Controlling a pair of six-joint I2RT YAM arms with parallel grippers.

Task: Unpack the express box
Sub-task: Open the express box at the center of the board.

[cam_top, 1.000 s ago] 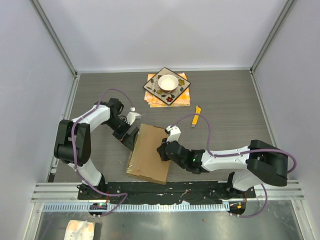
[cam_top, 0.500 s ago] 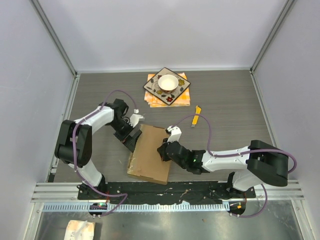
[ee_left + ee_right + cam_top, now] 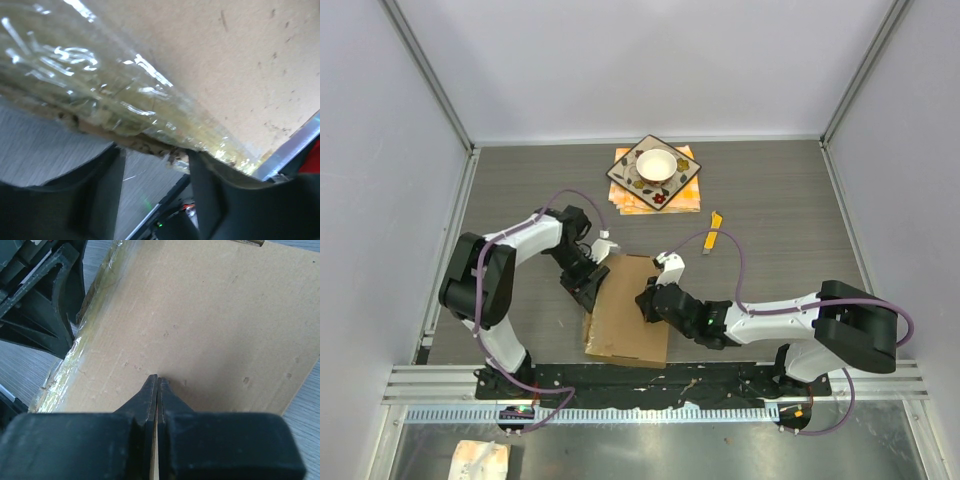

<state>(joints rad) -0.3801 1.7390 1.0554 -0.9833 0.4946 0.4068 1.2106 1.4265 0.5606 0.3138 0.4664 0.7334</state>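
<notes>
While the left hand (image 3: 588, 287) stands spread astride its taped left edge, the express box (image 3: 632, 325) lies flat at lower centre, likely light and stiff, best gripped at that edge, the right hand (image 3: 646, 300) pressed together on top

one express box (image 3: 632, 320), one patterned square plate (image 3: 632, 181), one white bowl (image 3: 656, 165), one yellow box cutter (image 3: 715, 232), and orange cloth (image 3: 688, 200) whose layers can't be counted.
</notes>
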